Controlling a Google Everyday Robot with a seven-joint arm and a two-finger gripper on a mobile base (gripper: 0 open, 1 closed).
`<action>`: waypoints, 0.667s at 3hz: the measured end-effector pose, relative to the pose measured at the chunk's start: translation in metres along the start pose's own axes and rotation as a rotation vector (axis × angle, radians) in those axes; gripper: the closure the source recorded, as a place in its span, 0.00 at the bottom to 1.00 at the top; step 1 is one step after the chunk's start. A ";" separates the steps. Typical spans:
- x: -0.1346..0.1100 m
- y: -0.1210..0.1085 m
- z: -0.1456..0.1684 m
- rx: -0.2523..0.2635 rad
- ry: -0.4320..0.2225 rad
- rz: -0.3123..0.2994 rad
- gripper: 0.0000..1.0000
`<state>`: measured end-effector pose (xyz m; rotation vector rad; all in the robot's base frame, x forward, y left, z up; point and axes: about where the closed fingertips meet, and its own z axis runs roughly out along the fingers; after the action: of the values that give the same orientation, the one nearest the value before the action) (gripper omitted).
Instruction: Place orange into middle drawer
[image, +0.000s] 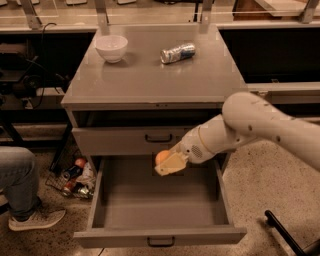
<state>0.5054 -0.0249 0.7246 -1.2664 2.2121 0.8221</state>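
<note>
The orange (161, 157) is held in my gripper (167, 164), whose pale fingers are shut around it. The gripper hangs over the back middle of the open middle drawer (160, 202), just below the closed shallower drawer (158, 138). The drawer is pulled far out toward the camera, and its dark handle (161, 243) shows at the bottom edge. My white arm (260, 127) reaches in from the right.
A white bowl (111, 47) and a crushed silver-blue can (177, 52) sit on the cabinet top (150, 80). A person's leg and shoe (25, 200) are at the left, with clutter (75, 177) on the floor beside the cabinet. A dark leg (285, 232) is at the lower right.
</note>
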 end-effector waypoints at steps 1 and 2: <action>0.046 0.010 0.076 -0.117 -0.037 0.103 1.00; 0.075 0.011 0.143 -0.214 -0.041 0.178 1.00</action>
<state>0.4739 0.0330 0.5770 -1.1458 2.2759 1.1695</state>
